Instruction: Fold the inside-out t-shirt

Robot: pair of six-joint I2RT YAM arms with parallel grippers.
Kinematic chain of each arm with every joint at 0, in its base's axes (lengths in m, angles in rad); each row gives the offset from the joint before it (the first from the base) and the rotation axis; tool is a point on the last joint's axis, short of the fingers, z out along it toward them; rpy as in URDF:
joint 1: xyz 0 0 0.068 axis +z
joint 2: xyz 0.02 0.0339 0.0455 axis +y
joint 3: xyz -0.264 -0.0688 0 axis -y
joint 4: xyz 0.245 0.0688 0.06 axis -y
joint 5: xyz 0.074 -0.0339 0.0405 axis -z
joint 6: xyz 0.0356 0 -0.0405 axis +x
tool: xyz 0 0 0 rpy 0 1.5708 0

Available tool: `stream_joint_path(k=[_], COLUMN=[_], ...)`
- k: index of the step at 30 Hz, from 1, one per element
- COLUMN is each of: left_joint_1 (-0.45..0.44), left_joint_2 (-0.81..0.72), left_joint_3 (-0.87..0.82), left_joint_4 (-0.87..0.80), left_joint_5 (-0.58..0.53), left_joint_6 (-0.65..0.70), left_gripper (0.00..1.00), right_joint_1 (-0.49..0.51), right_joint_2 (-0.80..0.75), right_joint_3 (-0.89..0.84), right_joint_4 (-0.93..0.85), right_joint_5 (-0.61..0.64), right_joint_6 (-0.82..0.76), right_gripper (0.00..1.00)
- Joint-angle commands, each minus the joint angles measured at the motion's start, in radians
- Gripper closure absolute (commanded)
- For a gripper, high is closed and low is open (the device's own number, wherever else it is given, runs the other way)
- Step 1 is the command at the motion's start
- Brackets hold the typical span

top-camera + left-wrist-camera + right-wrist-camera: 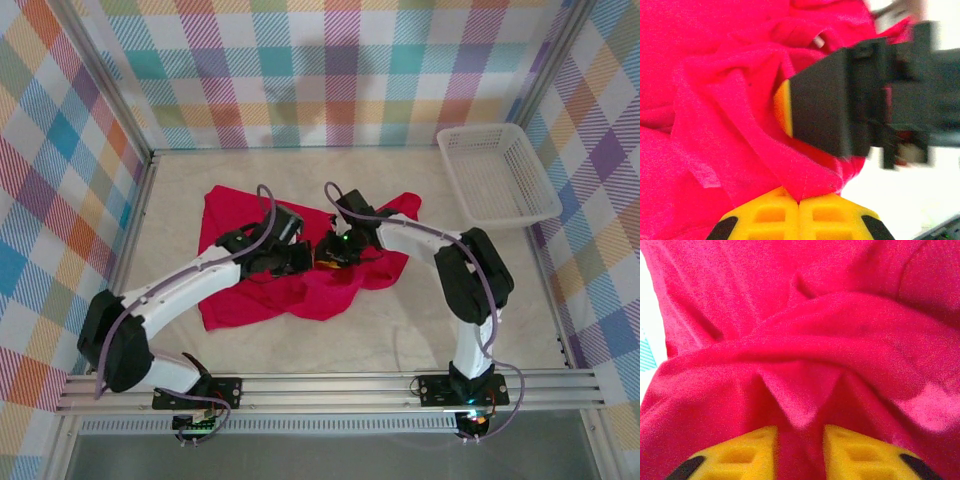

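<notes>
Our left fingers [765, 217] are pressed together on a pinch of the inside-out t-shirt [230, 300]. Our right fingers [740, 455] stand slightly apart with a fold between them, and we cannot tell whether it is clamped. Both grips sit close together mid-shirt, and most of the cloth lies crumpled on the surface [420, 320] toward our left arm.
</notes>
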State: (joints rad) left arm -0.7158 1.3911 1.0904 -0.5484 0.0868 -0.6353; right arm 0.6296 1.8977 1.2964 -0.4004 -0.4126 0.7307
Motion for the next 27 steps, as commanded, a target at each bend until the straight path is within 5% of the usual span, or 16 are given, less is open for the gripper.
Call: stream_joint_path(k=[1,2,9,20,24,27], left_joint_1=[-0.007,-0.008,-0.007,-0.007,-0.007,-0.007], left_joint_2=[-0.09,-0.12,-0.262,0.067,0.1,0.095], left_joint_3=[0.001,-0.011,-0.158,-0.141,-0.115,-0.114], left_joint_4=[-0.007,0.001,0.142,0.26,0.304,0.312], left_joint_5=[-0.04,-0.058,-0.128,-0.081,-0.065,-0.062], left_joint_6=[0.007,0.013,0.048,0.048,0.042,0.037], left_gripper=[1.0,1.0,1.0,1.0,1.0,1.0], right_joint_1=[-0.019,-0.035,-0.188,-0.231,-0.265,-0.317], right_joint_2=[-0.003,-0.02,-0.256,-0.354,-0.35,-0.351], right_joint_3=[0.095,0.112,0.08,-0.071,-0.175,-0.202], right_joint_4=[0.004,-0.025,-0.165,-0.077,0.12,0.095], right_joint_5=[0.018,0.029,0.073,-0.282,-0.458,-0.409], right_joint_6=[0.012,0.0,-0.059,0.011,0.119,0.088], right_gripper=[0.92,0.99,1.0,1.0,1.0,1.0])
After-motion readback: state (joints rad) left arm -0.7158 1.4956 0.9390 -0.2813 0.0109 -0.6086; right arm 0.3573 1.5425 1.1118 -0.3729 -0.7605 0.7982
